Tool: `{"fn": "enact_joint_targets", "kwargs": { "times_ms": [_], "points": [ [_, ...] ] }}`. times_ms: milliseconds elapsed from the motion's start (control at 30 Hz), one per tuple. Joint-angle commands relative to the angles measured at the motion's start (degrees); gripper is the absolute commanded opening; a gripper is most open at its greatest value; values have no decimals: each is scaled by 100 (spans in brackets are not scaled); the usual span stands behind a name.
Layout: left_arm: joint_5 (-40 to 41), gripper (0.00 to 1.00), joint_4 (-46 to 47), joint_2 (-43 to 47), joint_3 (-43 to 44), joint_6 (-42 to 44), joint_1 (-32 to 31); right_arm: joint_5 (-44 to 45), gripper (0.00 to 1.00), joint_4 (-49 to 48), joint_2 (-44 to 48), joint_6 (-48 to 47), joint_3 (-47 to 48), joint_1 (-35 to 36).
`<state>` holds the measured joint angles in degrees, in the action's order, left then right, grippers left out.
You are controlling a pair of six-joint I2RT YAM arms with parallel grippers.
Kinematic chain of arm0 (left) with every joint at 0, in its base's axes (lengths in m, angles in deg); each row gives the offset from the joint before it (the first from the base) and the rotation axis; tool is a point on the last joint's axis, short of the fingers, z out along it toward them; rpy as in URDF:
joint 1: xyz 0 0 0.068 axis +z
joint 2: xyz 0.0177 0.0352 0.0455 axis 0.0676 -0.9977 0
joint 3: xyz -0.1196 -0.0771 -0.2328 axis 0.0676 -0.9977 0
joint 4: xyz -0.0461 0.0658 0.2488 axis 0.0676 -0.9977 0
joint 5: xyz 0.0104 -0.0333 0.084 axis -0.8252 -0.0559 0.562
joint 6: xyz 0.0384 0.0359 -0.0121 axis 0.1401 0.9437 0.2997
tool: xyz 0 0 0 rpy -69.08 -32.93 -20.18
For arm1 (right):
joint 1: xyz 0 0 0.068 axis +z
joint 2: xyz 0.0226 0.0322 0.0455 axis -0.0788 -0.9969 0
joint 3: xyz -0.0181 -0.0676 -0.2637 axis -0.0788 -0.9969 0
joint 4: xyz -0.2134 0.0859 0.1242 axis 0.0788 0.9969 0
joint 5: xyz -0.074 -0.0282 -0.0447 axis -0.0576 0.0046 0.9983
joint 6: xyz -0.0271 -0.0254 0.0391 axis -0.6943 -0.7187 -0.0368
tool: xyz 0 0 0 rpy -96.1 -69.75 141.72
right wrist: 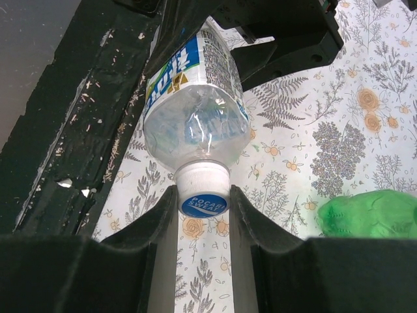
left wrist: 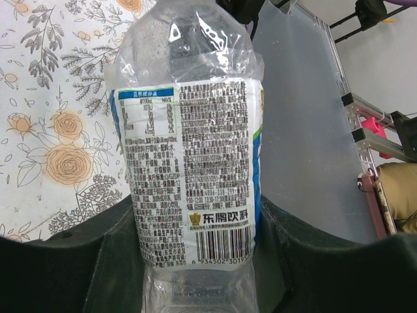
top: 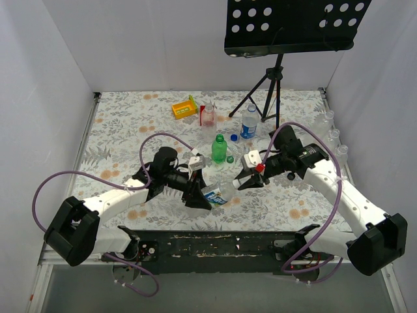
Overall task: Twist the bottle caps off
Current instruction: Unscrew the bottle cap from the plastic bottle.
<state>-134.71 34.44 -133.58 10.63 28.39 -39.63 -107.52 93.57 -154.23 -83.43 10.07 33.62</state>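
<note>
Top external shows me the clear bottle (top: 215, 193) held on its side above the table (top: 130, 130), near the middle and between my two arms. The left gripper (top: 197, 193) is clamped on its labelled body. On the left wrist view both fingers (left wrist: 71, 261) press against the bottle's sides. The right gripper (top: 243, 180) meets the bottle's right end. On the right wrist view its jaws are narrowed around the white cap (right wrist: 203, 191), touching it on both sides, and the cap sits on the neck. A green bottle (top: 219, 149) stands upright just beyond.
</note>
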Motion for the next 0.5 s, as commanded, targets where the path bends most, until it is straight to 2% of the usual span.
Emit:
{"fn": "enact_joint_targets", "kwargs": {
  "times_ms": [0,167,233,267,367,467],
  "points": [
    [-296,0,-286,185,243,323,-11,424,2,-347,108,89,-60,-177],
    [-6,0,-418,325,235,482,-20,231,6,-453,117,352,-33,-282],
    [135,0,-690,378,261,569,-29,169,13,-584,126,615,-51,-326],
    [222,0,-778,396,261,622,-46,108,19,-663,135,773,-60,-370],
    [521,0,-1146,431,357,929,-73,-24,55,-857,178,1266,-77,-484],
    [873,0,-1499,466,428,1228,-125,-174,70,-892,249,1609,-60,-642]
  ]
}}
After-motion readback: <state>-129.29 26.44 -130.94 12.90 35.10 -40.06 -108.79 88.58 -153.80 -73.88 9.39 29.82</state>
